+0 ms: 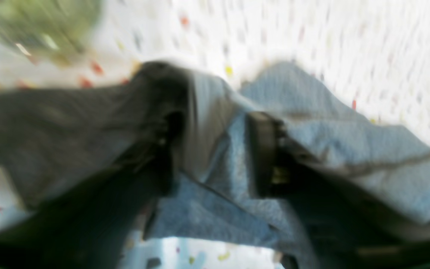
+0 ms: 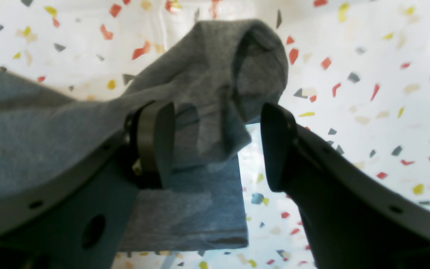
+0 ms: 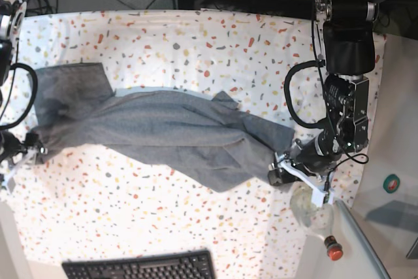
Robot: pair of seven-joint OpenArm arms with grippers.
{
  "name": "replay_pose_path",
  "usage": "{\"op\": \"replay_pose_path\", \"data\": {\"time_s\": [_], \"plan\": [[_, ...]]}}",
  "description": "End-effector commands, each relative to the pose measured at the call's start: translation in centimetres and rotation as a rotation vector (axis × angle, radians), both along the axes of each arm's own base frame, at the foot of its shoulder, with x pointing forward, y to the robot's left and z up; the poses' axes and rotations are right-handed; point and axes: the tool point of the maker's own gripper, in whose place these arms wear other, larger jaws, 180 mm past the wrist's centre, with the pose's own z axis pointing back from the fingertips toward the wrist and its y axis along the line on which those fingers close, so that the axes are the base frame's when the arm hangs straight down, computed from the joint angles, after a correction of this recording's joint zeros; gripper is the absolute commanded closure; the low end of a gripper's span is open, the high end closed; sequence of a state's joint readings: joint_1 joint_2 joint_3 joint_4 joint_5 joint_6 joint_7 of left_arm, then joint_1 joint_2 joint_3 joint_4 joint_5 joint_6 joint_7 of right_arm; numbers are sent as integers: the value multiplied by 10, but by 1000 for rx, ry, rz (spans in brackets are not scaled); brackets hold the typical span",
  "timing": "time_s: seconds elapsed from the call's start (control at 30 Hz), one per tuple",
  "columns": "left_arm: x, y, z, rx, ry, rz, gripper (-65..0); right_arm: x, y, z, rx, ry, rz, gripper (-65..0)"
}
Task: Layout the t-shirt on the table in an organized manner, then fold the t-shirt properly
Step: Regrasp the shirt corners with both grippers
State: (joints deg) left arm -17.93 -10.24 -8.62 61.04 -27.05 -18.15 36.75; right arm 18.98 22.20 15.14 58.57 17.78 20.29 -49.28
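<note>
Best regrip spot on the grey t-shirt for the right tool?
Take the grey cotton t-shirt at the hemmed edge lying between the open right tool's fingers. Come from the shirt's outer end along the speckled table: there the fabric bunches, while the middle lies in long folds.

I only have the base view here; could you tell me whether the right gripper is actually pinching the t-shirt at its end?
Observer: In the right wrist view the right gripper stands open. The t-shirt lies under one finger and reaches into the gap, while the other finger is bare above the table.
Operator: Thank you. And the left gripper at the other end?
Observer: The left wrist view is blurred, but the left gripper also shows its fingers apart, with grey fabric bunched between and over them. I cannot tell whether the cloth is caught on either finger.
</note>
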Motion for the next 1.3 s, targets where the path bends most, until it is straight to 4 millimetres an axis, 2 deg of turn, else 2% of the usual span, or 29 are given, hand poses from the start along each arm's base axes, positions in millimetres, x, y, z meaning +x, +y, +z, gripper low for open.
{"op": "replay_pose_path", "data": {"time_s": [0.0,0.07,0.1,0.17,0.23,0.3,0.37,0.53,0.67,0.77,0.9,0.93,1.0,1.17,1.27], "plan": [[16,1,25,-21,-78,12,-479,10,-15,29,-25,-94,-19,-348],[17,8,37,-21,-116,32,-583,0,-15,45,-14,-185,-70,-348],[6,16,36,-18,-125,53,-611,-9,-22,57,-20,-237,-112,-350],[-16,32,36,-6,-141,97,-617,-28,-25,71,-37,-299,-155,-351],[-46,42,24,8,-119,113,-604,-47,-18,71,-64,-306,-145,-353],[-69,39,7,6,-85,71,-599,-63,-16,64,-75,-287,-137,-353],[-84,33,-10,-8,-48,36,-599,-74,-15,54,-74,-283,-140,-353],[-87,31,-35,-70,-53,72,-599,-82,-1,38,-36,-295,-152,-353],[-77,20,-51,-123,-28,99,-599,-80,0,37,-31,-293,-151,-353],[-67,8,-56,-136,-8,70,-599,-82,-1,33,-25,-283,-160,-351],[-53,-12,-51,-138,-12,15,-589,-88,-3,17,-7,-244,-176,-351],[-51,-15,-50,-138,-14,5,-566,-90,-3,13,0,-232,-180,-351],[-51,-19,-50,-138,-13,-8,-472,-92,-10,6,17,-221,-220,-351],[-54,-15,-52,-137,-8,1,-184,-96,-54,-9,96,-217,-423,-362],[-55,-14,-54,-133,0,-2,-28,-90,-62,-24,131,-152,-356,-419]]}}
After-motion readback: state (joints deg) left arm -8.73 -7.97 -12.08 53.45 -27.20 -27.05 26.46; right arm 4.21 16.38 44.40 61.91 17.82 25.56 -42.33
